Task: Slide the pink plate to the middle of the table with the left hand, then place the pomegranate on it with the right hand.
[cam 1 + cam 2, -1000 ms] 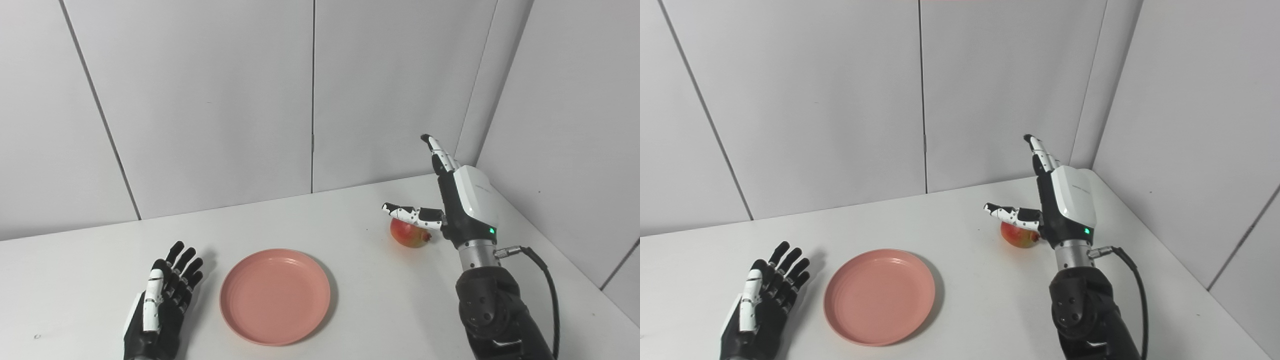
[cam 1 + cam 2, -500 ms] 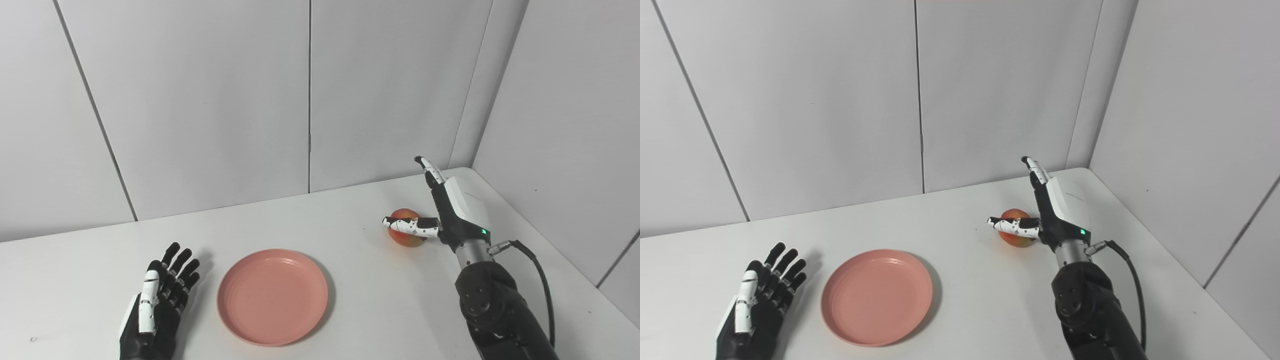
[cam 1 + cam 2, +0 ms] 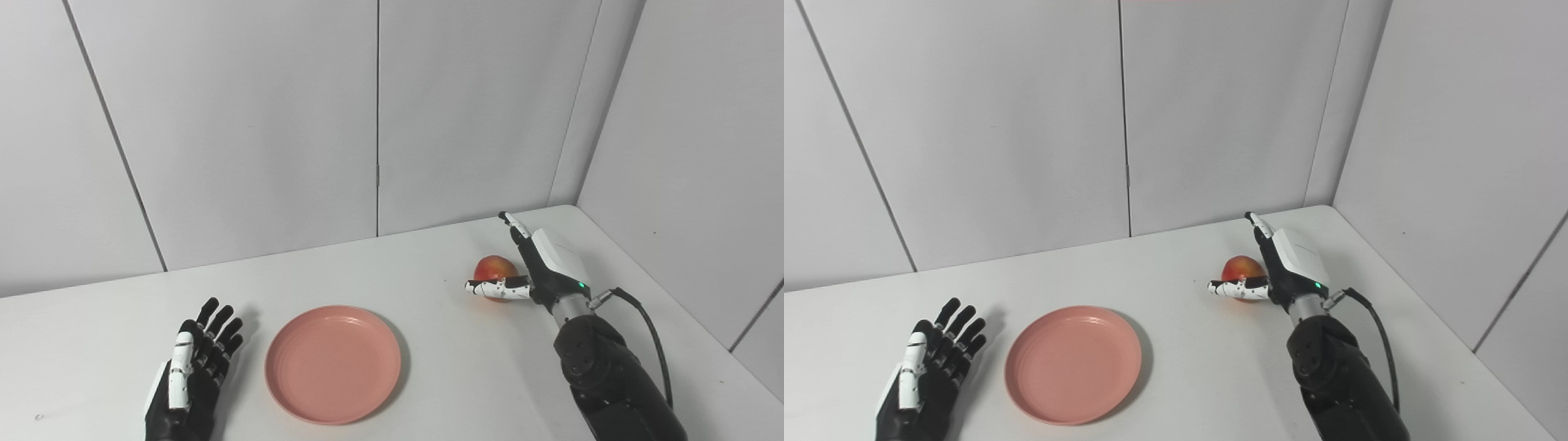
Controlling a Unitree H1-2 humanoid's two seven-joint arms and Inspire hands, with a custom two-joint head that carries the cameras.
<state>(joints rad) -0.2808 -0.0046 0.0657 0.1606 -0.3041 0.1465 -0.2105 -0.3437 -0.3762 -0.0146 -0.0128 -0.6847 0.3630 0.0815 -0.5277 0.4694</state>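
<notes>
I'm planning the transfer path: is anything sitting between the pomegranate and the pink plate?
Nothing visible. Bare table lies between the pomegranate and the pink plate; only the open right hand is beside the fruit.

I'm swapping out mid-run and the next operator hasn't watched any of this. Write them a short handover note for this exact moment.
Left hand: open, palm facing right, just left of the pink plate, not touching it.
Right hand: open, cupped beside the pomegranate, thumb in front, fingers not closed on it.
Pomegranate sits on the table, far right, well apart from the plate.
Done: plate lies near the table's middle.
Left: close on the pomegranate, lift it, set it on the plate.
</notes>
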